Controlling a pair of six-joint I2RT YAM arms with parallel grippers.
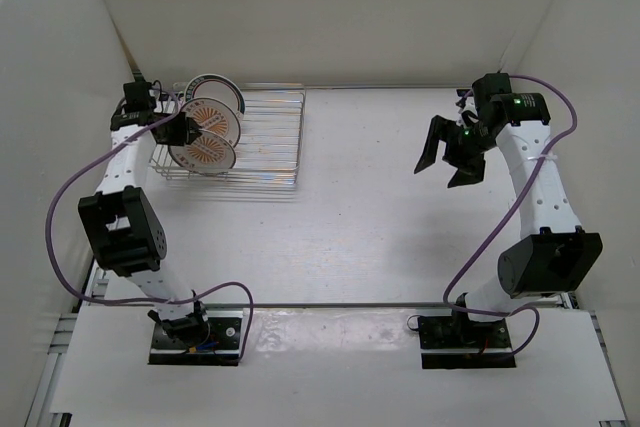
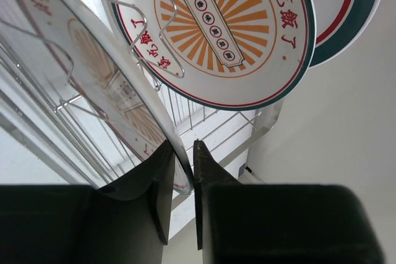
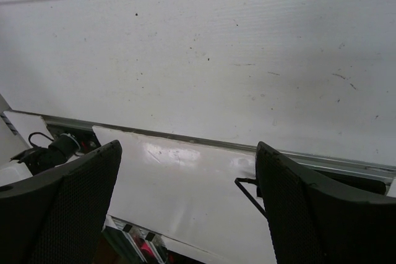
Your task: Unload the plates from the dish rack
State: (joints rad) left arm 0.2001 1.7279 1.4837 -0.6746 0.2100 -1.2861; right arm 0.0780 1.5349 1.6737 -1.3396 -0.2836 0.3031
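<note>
The dish rack [image 1: 272, 137] stands at the back left of the table, with three plates upright at its left end. In the left wrist view the nearest plate [image 2: 93, 78] shows an orange sunburst. Behind it stands a second sunburst plate [image 2: 216, 29], then a plate with a teal rim [image 2: 356, 10]. My left gripper [image 2: 182, 153] is shut on the upper rim of the nearest plate [image 1: 205, 152], one finger on each face. That plate stands among the rack's wires [image 2: 142, 23]. My right gripper [image 1: 448, 162] hangs open above the table's right side, with nothing between its fingers [image 3: 68, 196].
White walls close in the table on the left, back and right. The left wall runs close beside the rack. A metal rail [image 3: 185, 137] borders the table's near edge, with a white board and both arm bases beyond it.
</note>
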